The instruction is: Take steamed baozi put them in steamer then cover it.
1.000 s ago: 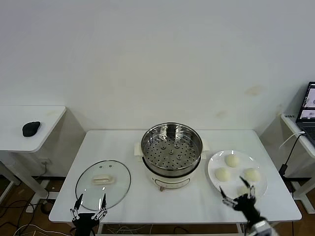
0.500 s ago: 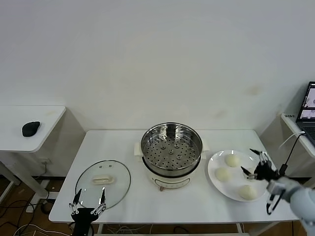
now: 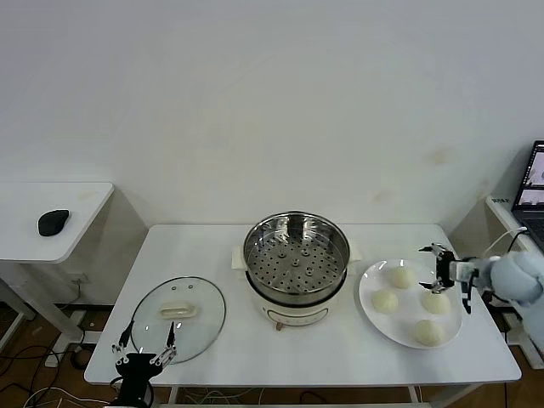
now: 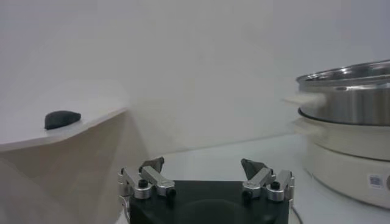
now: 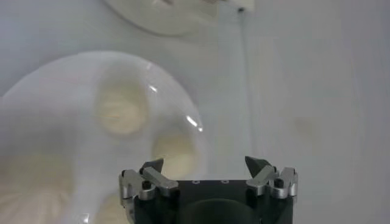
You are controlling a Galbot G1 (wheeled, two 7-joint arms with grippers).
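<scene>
Readable text: none in any view.
Steamer base sticker: a small square code-like mark sits on the cream-white base in the left wrist view; too small to read.
Steamer front panel: a small dark control mark shows low on the base in the head view; no legible characters.
Laptop screen: lit at the right edge of the head view, with coloured patches; content cannot be read.
Cover handle: plain, no legible marking.
Plate: plain white, no marking.
</scene>
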